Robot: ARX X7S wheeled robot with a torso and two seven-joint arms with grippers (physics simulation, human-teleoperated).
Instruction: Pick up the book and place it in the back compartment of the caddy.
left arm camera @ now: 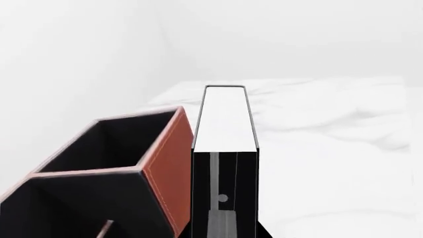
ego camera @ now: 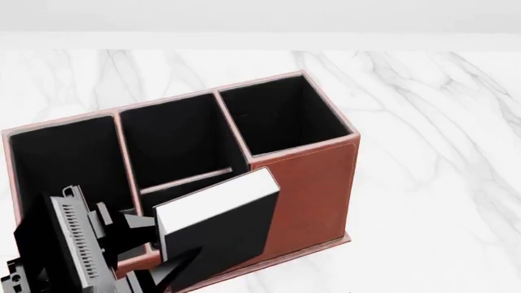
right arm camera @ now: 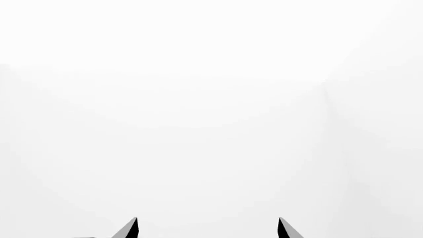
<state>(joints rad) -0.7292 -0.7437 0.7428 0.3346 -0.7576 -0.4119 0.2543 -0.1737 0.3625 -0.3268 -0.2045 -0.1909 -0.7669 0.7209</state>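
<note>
left tool (ego camera: 167, 244) grips the book (ego camera: 219, 223) at its lower end, tilted above the caddy (ego camera: 309, 183), over the front compartment. judged rigid, light, matte covers; flat-cover hold suits. right tool (right arm camera: 208, 229) open, empty.

Hidden and cut-off parts

Covering part of the front compartment and part of the caddy (ego camera: 313, 183) front wall: the book (ego camera: 216, 229), tilted in the head view. Hiding its own fingertips behind that book: the left gripper (ego camera: 150, 244), running off the lower edge. Showing only two dark tips, spread apart, at the picture's edge: the right gripper (right arm camera: 208, 229). Getting cropped in the left wrist view: caddy and book bottoms.
</note>
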